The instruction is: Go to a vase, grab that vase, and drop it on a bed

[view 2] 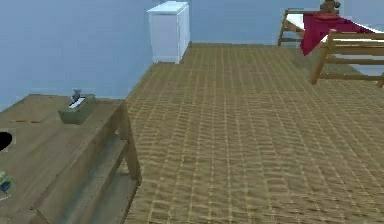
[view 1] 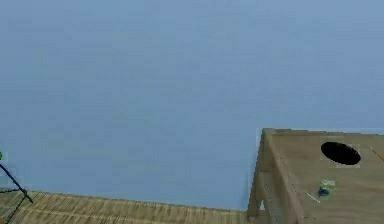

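A small greenish thing (view 1: 327, 187), too small to call a vase, is standing on the wooden table (view 1: 352, 190) near a dark round patch (view 1: 340, 152). A grey box (view 2: 77, 108) is sitting farther along. Across the woven floor (view 2: 230, 130), a bed (view 2: 350, 42) with a red cover is standing by the blue wall (view 1: 150, 90), near a white cabinet (view 2: 168, 30). The pincer's state cannot be told.

My front camera looks ahead and a bit down, very close to a blue wall (view 1: 150, 90). My side camera looks out across the floor (view 2: 240, 130) to a far bed (view 2: 345, 38). Both see the same wooden table (view 1: 360, 190) near me.
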